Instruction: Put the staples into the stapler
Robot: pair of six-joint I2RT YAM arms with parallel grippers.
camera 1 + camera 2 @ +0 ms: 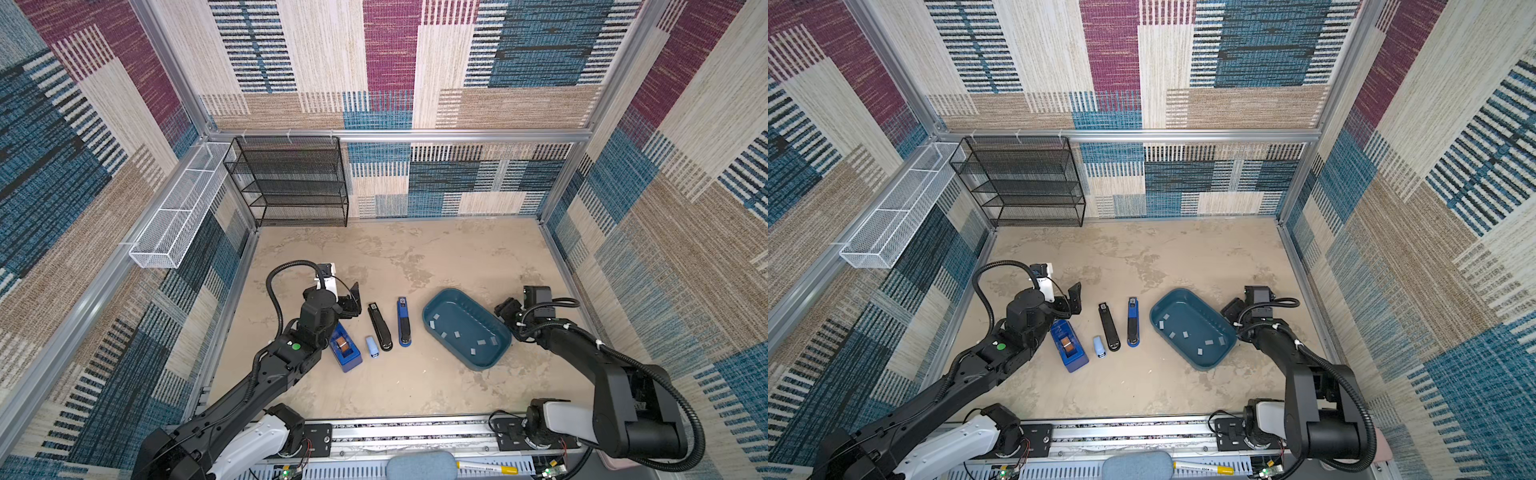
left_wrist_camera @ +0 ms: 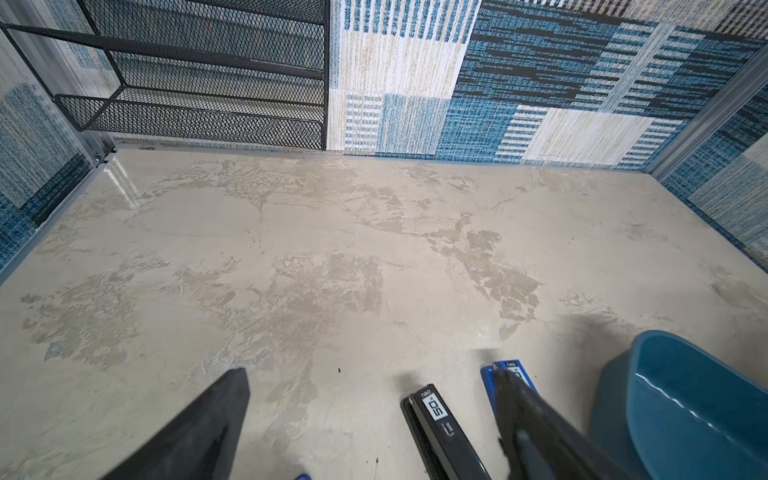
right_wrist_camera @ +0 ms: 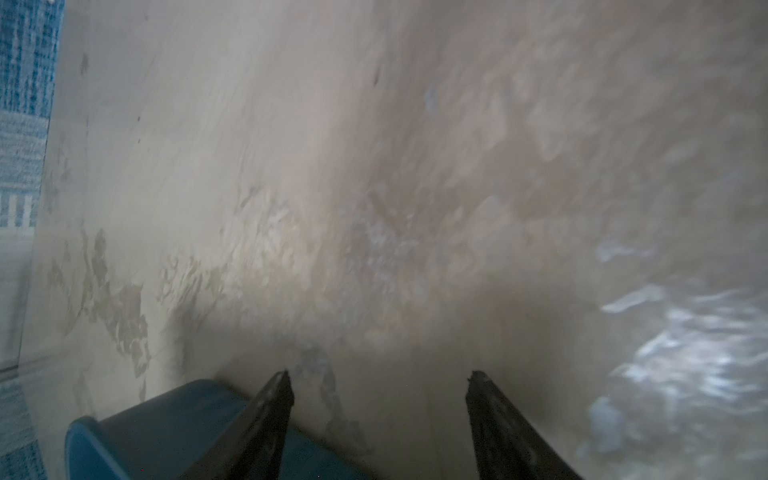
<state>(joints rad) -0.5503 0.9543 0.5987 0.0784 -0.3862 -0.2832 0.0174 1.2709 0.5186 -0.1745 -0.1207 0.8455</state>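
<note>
Your left gripper hangs left of centre in both top views, jaws spread wide with nothing between them. It is just up and left of the black stapler, which lies beside the blue stapler. Your right gripper sits just beside the right rim of the teal tray, jaws apart and empty (its wrist view is blurred). The staples lie scattered on the tray's floor, right of centre. A small pale-blue stapler and a blue tape dispenser lie left of the black one.
</note>
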